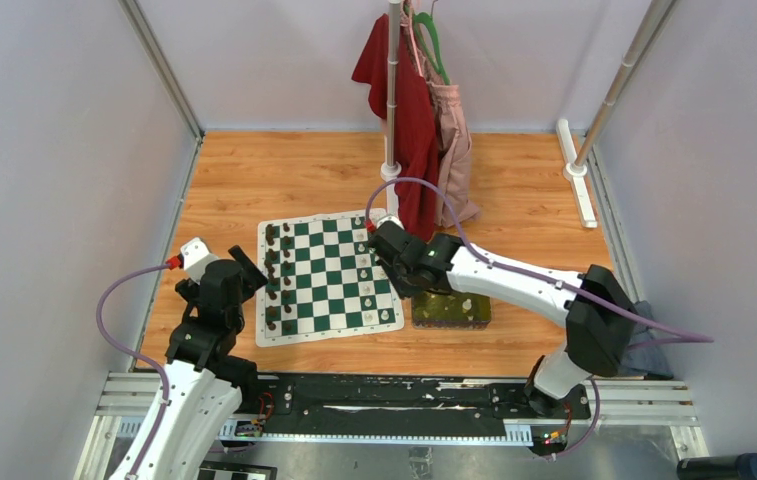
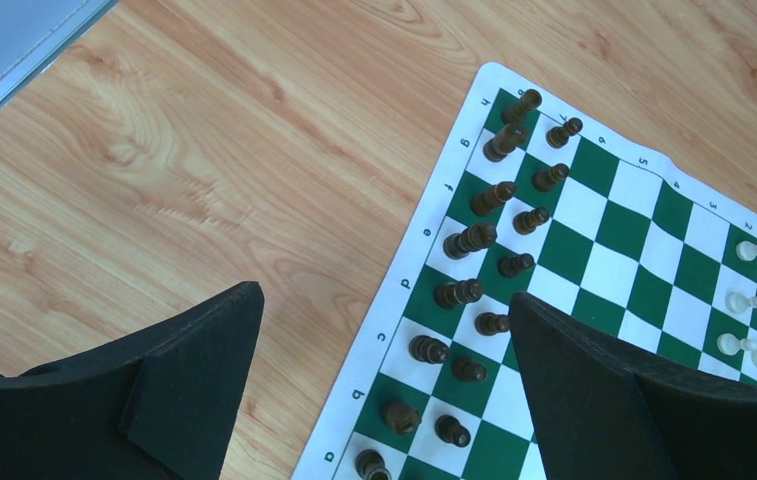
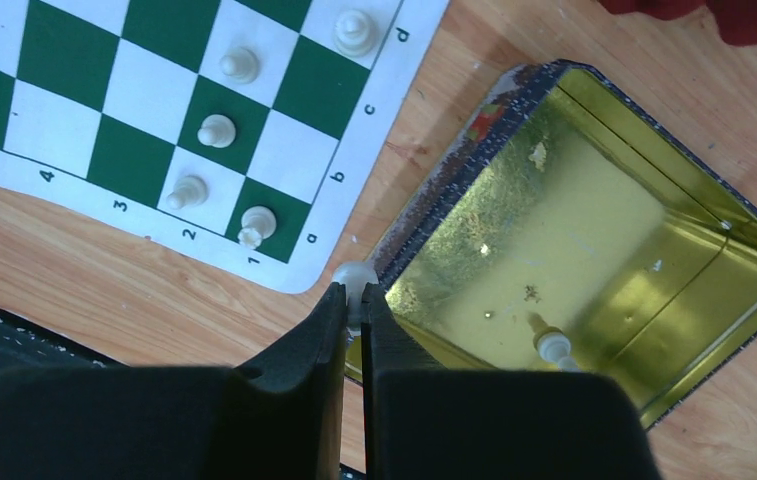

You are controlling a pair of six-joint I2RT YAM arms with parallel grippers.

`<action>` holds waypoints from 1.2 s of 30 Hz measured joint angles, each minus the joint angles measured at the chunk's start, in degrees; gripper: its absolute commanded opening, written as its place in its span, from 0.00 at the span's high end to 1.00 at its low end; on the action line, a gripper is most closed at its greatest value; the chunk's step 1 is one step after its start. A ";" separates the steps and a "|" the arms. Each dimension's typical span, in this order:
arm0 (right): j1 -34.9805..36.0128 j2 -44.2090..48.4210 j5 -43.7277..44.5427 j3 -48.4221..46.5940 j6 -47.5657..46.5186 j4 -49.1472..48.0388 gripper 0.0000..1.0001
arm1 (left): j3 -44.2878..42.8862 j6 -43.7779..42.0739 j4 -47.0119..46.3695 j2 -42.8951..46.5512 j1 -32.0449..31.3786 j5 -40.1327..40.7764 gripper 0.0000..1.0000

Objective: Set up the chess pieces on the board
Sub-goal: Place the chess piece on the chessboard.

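The green-and-white board [image 1: 322,282] lies on the wooden table. Cream-white chess pieces [image 1: 364,263] stand along its right side and also show in the right wrist view [image 3: 216,130]. My right gripper [image 3: 354,302] is shut on one cream piece [image 3: 356,276], held above the board's near right corner [image 3: 54,125] beside the tray; from above the gripper [image 1: 391,258] hangs over the board's right edge. Another cream piece [image 3: 552,347] lies in the tray. My left gripper [image 2: 384,400] is open and empty above the board's left edge [image 2: 604,270], at the left in the top view [image 1: 244,272].
Dark brown chessmen [image 2: 469,240] fill the two left columns [image 1: 272,280]. A yellow-green tin tray [image 3: 574,230] sits just right of the board [image 1: 451,310]. A rack pole with red and pink garments [image 1: 416,120] stands behind the board. A dark cloth [image 1: 654,330] lies at the right.
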State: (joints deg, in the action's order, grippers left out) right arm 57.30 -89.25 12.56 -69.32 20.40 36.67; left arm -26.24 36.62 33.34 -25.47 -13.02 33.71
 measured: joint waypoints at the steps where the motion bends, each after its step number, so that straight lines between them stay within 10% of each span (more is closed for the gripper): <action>1: 0.39 -0.52 0.04 -0.42 0.00 0.07 1.00 | 0.00 0.00 0.00 0.00 0.00 0.00 0.00; 36: 2.60 -16.22 -1.29 -5.42 -2.32 -5.53 1.00 | 0.00 -0.02 0.00 0.02 0.00 0.00 0.00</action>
State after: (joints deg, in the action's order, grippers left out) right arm 59.90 -105.47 11.27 -74.74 18.09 31.14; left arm -26.24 36.60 33.34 -25.45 -13.02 33.71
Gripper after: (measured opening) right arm 0.093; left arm 0.999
